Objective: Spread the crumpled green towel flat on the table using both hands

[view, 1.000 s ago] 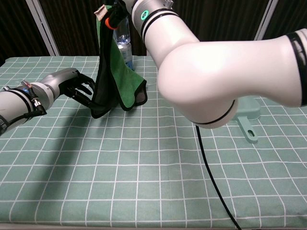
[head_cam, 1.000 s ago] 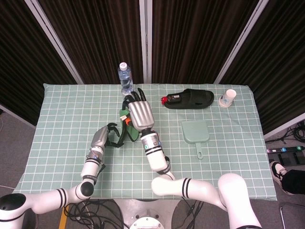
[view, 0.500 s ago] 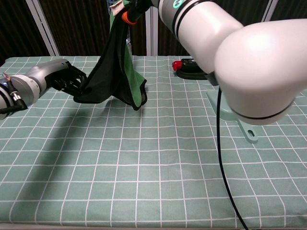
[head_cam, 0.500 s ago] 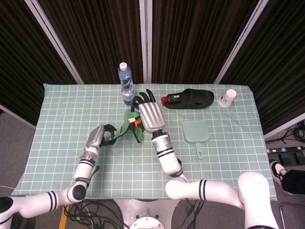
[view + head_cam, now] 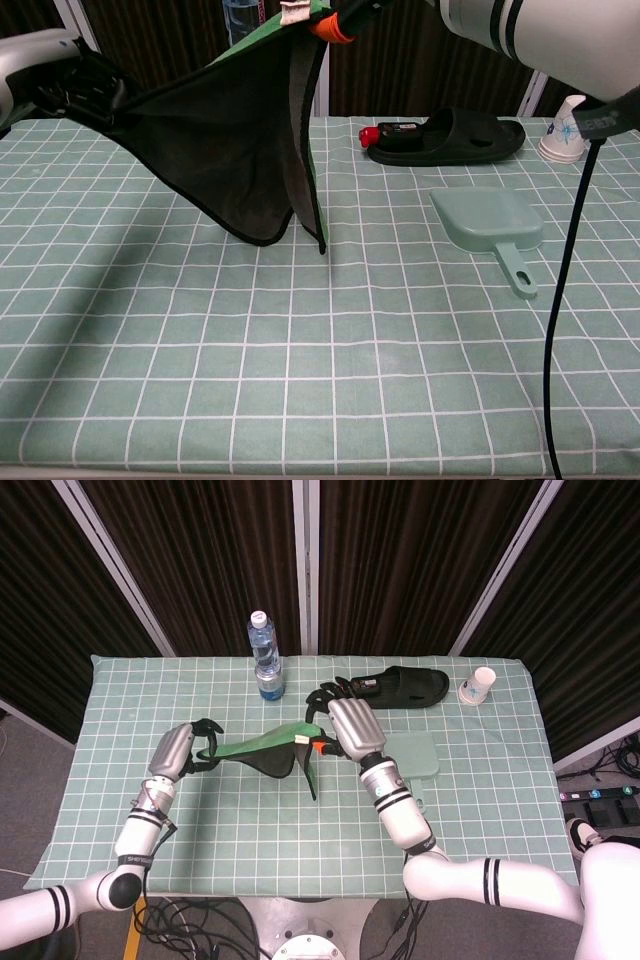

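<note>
The green towel (image 5: 262, 750) hangs in the air, stretched between my two hands, with its dark underside (image 5: 235, 150) facing the chest view and a corner drooping toward the table. My left hand (image 5: 178, 748) grips the towel's left edge; in the chest view it shows at the upper left (image 5: 55, 75). My right hand (image 5: 348, 725) pinches the towel's right corner, raised above the table; in the chest view only its fingers (image 5: 345, 18) and forearm show at the top.
A water bottle (image 5: 264, 656) stands at the back centre. A black slipper (image 5: 400, 687) lies at the back right, a paper cup (image 5: 479, 684) beyond it. A pale green dustpan (image 5: 490, 225) lies right of the towel. The checked tablecloth (image 5: 300, 380) covers the table.
Both hands have moved apart and risen: the left went left, the right went right. The towel, hanging bunched before, is now pulled out wide between them.
</note>
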